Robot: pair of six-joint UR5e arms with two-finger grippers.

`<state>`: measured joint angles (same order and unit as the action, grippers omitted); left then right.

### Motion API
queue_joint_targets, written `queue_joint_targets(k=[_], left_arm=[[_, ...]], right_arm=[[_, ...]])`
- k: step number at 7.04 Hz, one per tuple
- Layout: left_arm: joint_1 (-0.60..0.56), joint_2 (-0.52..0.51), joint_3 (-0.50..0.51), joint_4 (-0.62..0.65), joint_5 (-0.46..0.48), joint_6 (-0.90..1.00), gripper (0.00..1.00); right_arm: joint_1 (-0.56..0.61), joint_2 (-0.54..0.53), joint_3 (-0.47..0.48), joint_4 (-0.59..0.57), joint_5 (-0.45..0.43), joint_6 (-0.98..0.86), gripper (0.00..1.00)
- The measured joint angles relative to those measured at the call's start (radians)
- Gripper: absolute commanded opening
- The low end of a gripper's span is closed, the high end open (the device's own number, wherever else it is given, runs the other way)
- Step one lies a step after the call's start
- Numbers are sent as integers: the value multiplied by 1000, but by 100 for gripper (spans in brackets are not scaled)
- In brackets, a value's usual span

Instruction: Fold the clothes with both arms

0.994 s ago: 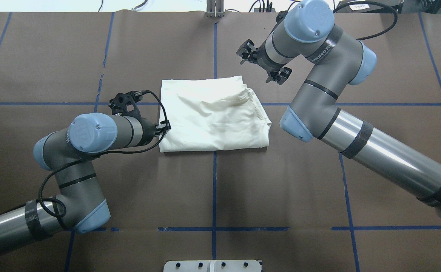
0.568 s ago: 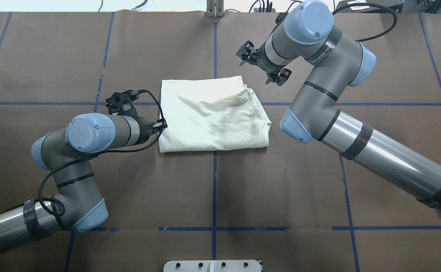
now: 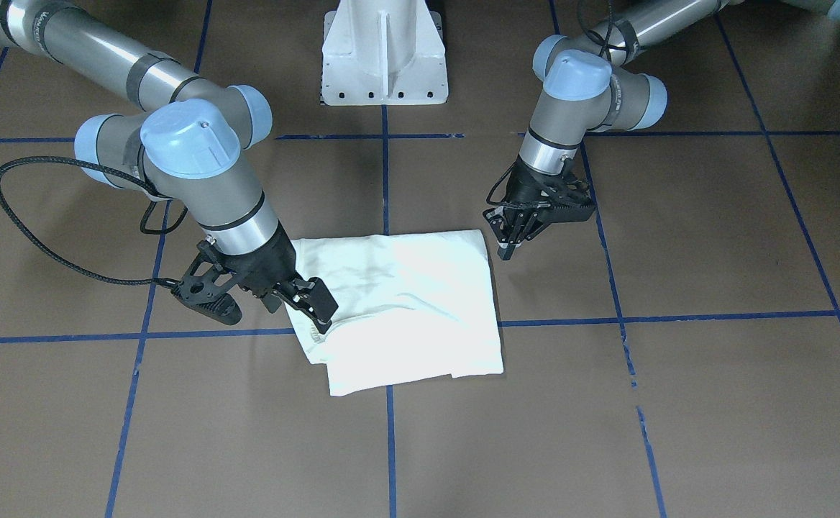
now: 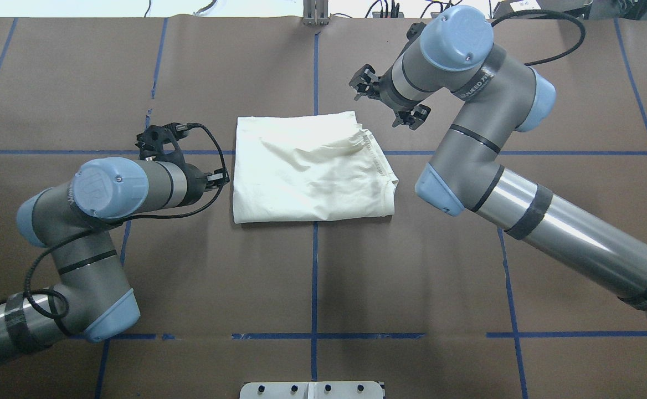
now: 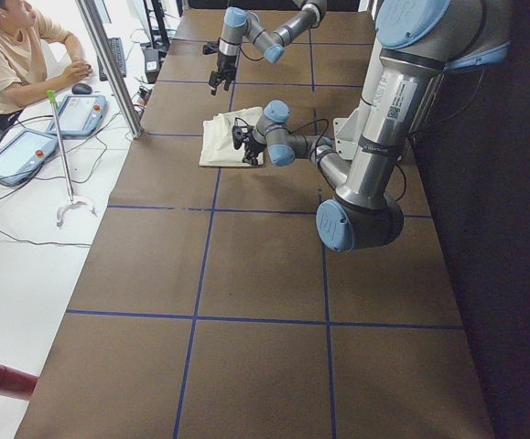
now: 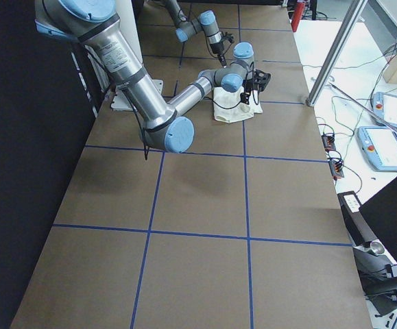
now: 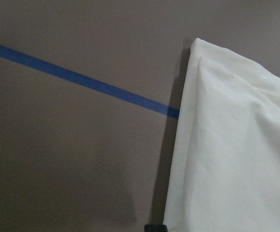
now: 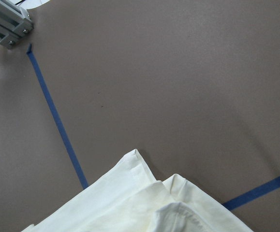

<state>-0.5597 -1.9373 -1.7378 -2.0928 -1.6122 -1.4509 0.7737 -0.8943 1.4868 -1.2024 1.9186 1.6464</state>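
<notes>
The clothes are one cream shirt (image 4: 312,166), folded into a rough rectangle with its plain side up at the middle of the table (image 4: 412,266). No print shows on it. The shirt (image 3: 405,309) has a stitched hem edge at its far right corner (image 8: 178,212). My left gripper (image 4: 219,179) sits just left of the shirt's left edge, clear of the cloth, and its jaws are shut and empty (image 3: 506,244). My right gripper (image 3: 265,306) hangs wide open and empty above the table, just beyond the shirt's far right corner (image 4: 385,98).
Blue tape lines (image 4: 315,277) divide the brown table cover into a grid. The white pedestal base (image 3: 384,57) stands at the robot's side. A metal bracket (image 4: 315,14) sits at the far edge. A person (image 5: 17,46) sits at a desk beside the table.
My left gripper has drawn back to the left, off the shirt's left edge. The right gripper has barely moved. The shirt has not moved.
</notes>
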Motion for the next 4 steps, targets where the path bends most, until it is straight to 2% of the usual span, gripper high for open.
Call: queue_joint_targets(k=[2, 4], left_arm=[[-75, 95, -97, 36, -39, 160, 0], [-242, 196, -128, 32, -180, 418, 0]], right_arm=[[42, -169, 135, -3, 21, -103, 100], [126, -373, 241, -2, 46, -338, 100]])
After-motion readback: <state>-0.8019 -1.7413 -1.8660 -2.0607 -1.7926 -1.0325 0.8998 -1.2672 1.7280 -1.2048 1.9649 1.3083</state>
